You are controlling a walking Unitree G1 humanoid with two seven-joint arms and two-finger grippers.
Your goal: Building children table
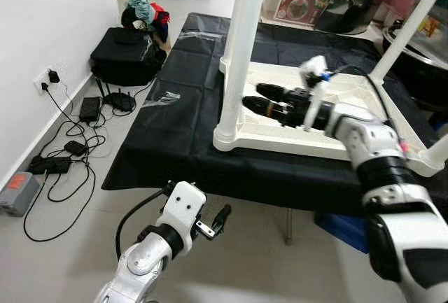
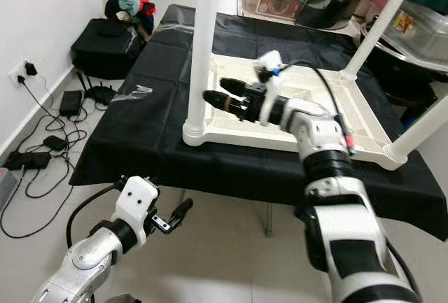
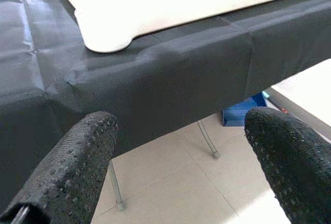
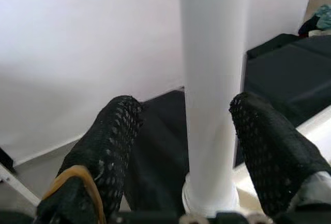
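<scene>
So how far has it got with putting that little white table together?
Fairly far, it seems. The white tabletop lies upside down on the black-covered table, and four legs stand up from its corners, the near leg among them. The right pincer is open beside that leg, fingers either side without gripping. The left pincer hangs open below the table edge.

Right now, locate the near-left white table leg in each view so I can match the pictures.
Left eye view: white leg stands upright at centre, right gripper beside its base.
Right eye view: same leg left of centre.
Left wrist view: the leg itself is out of frame; the tabletop corner under it is there.
Right wrist view: leg between the open fingers.
Shared landmark: black table cover.
</scene>
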